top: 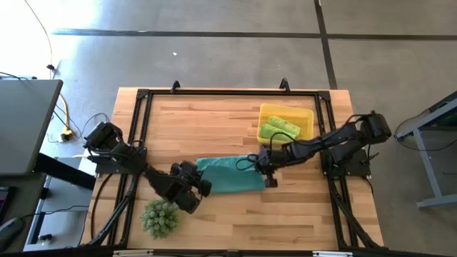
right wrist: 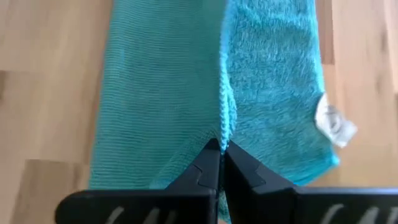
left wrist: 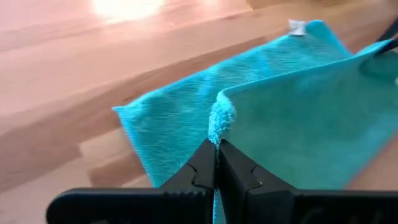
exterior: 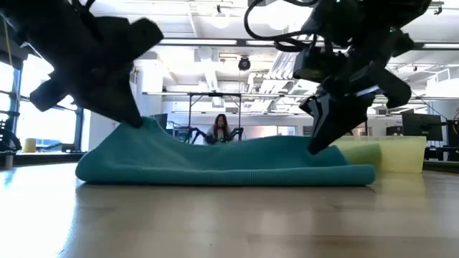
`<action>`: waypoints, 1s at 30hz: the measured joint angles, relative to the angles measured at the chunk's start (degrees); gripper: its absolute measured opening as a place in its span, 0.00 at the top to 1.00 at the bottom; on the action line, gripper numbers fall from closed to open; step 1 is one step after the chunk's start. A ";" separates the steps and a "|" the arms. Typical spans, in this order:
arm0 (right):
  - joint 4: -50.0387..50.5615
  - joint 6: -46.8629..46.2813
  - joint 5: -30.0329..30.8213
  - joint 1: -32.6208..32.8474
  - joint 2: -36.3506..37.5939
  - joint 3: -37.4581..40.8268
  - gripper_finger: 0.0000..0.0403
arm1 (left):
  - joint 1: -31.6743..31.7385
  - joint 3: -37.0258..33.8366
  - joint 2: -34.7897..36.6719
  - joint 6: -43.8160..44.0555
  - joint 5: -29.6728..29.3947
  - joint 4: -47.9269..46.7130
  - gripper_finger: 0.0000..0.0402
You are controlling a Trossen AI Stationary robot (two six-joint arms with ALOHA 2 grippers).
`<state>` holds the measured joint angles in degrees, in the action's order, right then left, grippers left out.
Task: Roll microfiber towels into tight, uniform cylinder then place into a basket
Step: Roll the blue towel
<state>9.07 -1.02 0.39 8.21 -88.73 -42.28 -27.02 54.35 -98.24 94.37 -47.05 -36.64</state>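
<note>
Soft teal-blue microfiber towel (top: 227, 175) mid-table, just beside the translucent yellow plastic basket (top: 308, 116) already holding 2 rolled lime-green towels (top: 279, 128). Left gripper (left wrist: 217, 148) and right gripper (right wrist: 221, 147) both pinched shut on its folded edge — floppy, light, probably best held at corners.

Two black jointed arms (top: 314, 146) (looped cables, wedge-shaped fingers (left wrist: 202, 171)).

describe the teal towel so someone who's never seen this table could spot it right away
On the wooden table, look near the middle, just in front of the yellow basket holding green rolls. The teal towel lies there, pinched between both grippers; it is the only blue-green cloth.
</note>
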 joint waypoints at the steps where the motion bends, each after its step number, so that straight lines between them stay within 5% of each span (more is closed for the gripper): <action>1: 0.04 1.92 -0.20 -0.55 0.01 0.00 1.00 | 0.33 -0.37 0.00 0.04 0.03 -0.16 1.00; 12: 0.43 16.64 -0.93 -4.05 -0.20 0.00 1.00 | 2.69 -2.93 -0.02 1.54 1.81 0.69 1.00; 22: -0.50 18.88 -7.97 -3.67 -2.20 -0.05 1.00 | 1.34 -2.93 -0.02 1.51 5.55 2.57 1.00; 30: -1.87 24.94 0.28 -4.10 -4.34 -0.05 1.00 | 2.79 -2.96 -0.02 1.43 2.90 -0.82 1.00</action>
<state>7.21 23.92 0.67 4.11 -93.07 -42.34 -24.24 51.39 -98.26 95.79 -44.15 -37.46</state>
